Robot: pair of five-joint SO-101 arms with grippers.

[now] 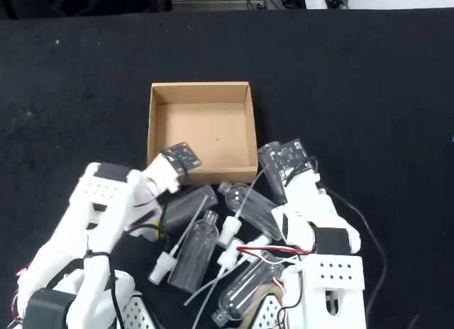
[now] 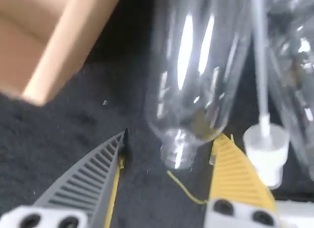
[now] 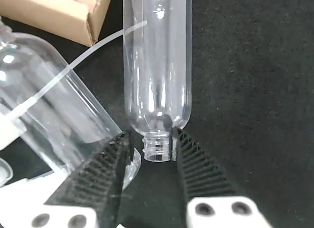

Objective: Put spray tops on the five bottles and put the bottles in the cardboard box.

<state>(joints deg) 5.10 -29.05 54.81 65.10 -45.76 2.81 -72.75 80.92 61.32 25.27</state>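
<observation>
Plastic bottle point(image 3: 157, 56), clear, round-shouldered (neck threaded), lies between ribbed jaws of right gripper point(image 3: 152, 134), narrowly parted; left gripper point(image 2: 170, 137) gapes wide.

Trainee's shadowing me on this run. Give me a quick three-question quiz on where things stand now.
1. True or false: the cardboard box already holds a bottle.
2. Pick one. The left claw is: A) shut on the box wall; B) open, with a bottle neck between its fingers; C) raised high above the table.
3. Fill in: the clear bottle lying at the right claw has a neck that is ___ (capped or bare).

Key: 1 false; 2 B; 3 bare.
</observation>
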